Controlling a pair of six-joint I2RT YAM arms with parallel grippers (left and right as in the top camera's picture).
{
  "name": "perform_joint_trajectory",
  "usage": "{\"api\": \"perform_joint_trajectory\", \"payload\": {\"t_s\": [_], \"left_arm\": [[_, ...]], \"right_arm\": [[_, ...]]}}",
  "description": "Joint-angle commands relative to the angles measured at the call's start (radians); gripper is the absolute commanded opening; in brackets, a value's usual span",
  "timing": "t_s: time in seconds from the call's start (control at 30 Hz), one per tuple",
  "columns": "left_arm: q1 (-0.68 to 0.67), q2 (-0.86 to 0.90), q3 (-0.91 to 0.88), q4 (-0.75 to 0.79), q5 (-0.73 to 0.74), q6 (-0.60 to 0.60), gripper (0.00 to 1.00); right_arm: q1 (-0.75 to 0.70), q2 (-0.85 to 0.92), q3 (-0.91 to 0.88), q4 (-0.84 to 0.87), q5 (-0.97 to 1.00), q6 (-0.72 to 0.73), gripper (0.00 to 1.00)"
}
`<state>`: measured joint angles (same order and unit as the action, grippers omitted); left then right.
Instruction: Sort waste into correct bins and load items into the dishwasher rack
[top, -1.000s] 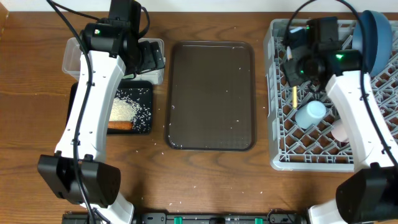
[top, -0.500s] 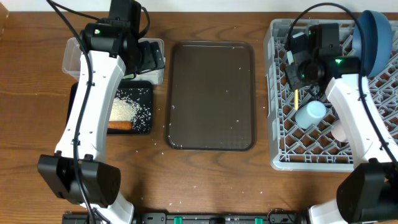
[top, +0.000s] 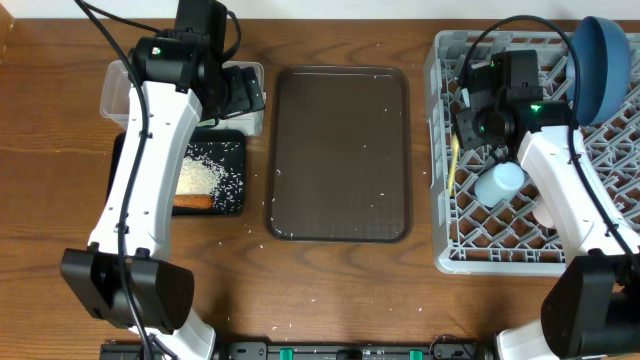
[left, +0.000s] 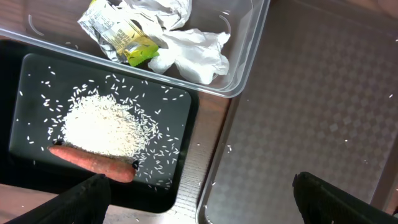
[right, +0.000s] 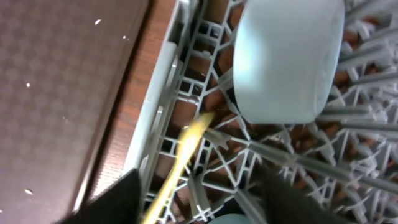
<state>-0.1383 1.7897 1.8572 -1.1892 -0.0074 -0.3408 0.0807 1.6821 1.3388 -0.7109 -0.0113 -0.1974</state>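
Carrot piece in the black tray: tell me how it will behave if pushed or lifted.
The carrot piece looks rounded and tapered, so a push would probably roll it. It seems firm, likely keeping shape when pinched. It touches the rice heap in the black tray, so grains may drag along.

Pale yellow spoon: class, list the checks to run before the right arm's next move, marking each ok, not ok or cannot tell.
1. Pale yellow spoon has its end inside the dishwasher rack: ok, it sits among the lattice by the wall.
2. Right gripper not clamping the spoon: ok, jaws stand wide apart.
3. Spoon lying settled: cannot tell; it slants.
4. Light blue cup apart from the spoon: ok.
5. Left gripper free: ok, jaws open, empty.
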Motion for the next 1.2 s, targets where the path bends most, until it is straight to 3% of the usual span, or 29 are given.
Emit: {"api": "perform_joint_trajectory", "payload": {"t_s": [0.0,0.33,0.4,0.53,0.7,0.87,1.17], "left_arm": [[0.002,0.003,-0.002,-0.003,-0.012,-0.002,0.96],[0.002,0.003,-0.002,-0.003,-0.012,-0.002,0.96],[0.002,0.003,-0.002,-0.003,-0.012,-0.002,0.96],[0.002,0.003,-0.002,-0.003,-0.012,-0.002,0.96],[0.002,0.003,-0.002,-0.003,-0.012,-0.002,0.96],[0.002,0.003,-0.002,-0.003,-0.012,-0.002,0.96],[0.002,0.003,-0.002,-0.003,-0.012,-0.002,0.96]], "right_arm": [[-0.005,0.005,0.004,0.005,-0.028,0.017,0.72],[0.007,-0.142,0.138,-0.174,-0.187,0.048,0.88],[0.014,-0.209,0.161,-0.216,-0.208,0.086,0.99],[0.021,-0.35,0.165,-0.217,-0.211,0.204,0.99],[0.021,-0.475,0.165,-0.27,-0.183,0.19,0.99],[0.008,-0.575,0.165,-0.354,-0.035,0.17,0.99],[-0.04,-0.707,0.107,-0.329,0.18,0.209,0.99]]}}
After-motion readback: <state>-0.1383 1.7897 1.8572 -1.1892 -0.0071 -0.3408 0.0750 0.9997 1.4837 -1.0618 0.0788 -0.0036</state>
